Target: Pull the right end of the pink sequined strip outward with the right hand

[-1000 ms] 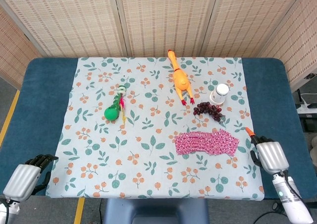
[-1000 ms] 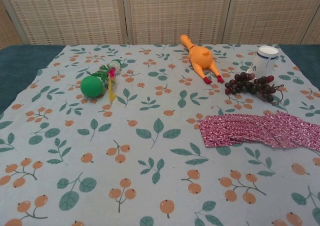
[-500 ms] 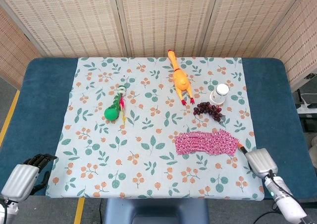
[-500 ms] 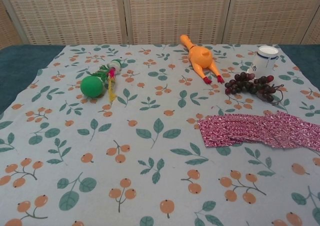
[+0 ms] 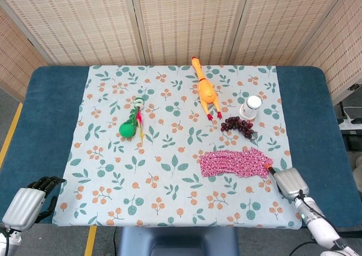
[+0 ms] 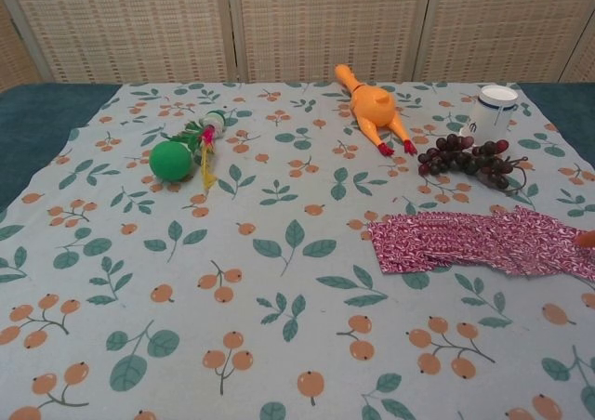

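Left hand (image 5: 25, 204) rests off the near-left corner of the surface, dark fingers curled in with nothing in them, idle. On the leaf-and-berry cloth (image 5: 164, 182), going rightward: green ball toy (image 5: 128, 129) with its feathered tail, then the rubber chicken (image 5: 206, 92) lying lengthwise toward the back, then a bunch of dark grapes (image 5: 238, 126) just beside a small white-capped jar (image 5: 250, 106). The pink sequined strip (image 5: 235, 162) lies flat in the right-near part of the cloth, below the grapes, bunched in loose overlapping folds. Right hand (image 5: 289, 182) sits just off the strip's right end, an orange fingertip (image 5: 267, 165) touching or nearly touching that end; in the chest view only that orange tip (image 6: 586, 238) shows at the frame edge, against the strip (image 6: 483, 243). Cannot tell whether the right hand has closed on the fabric or only rests against it; its fingers are hidden under the silver back of the hand. Judgement: approach is done, grasp unconfirmed, the outward pull not yet begun, since the strip is still folded short. Against the frames a second ago: right hand was further right and higher, beside the cloth edge, well apart from the strip; it has since come down and leftward to the strip's end. Strip's right edge looks unchanged; left hand and other things unchanged.
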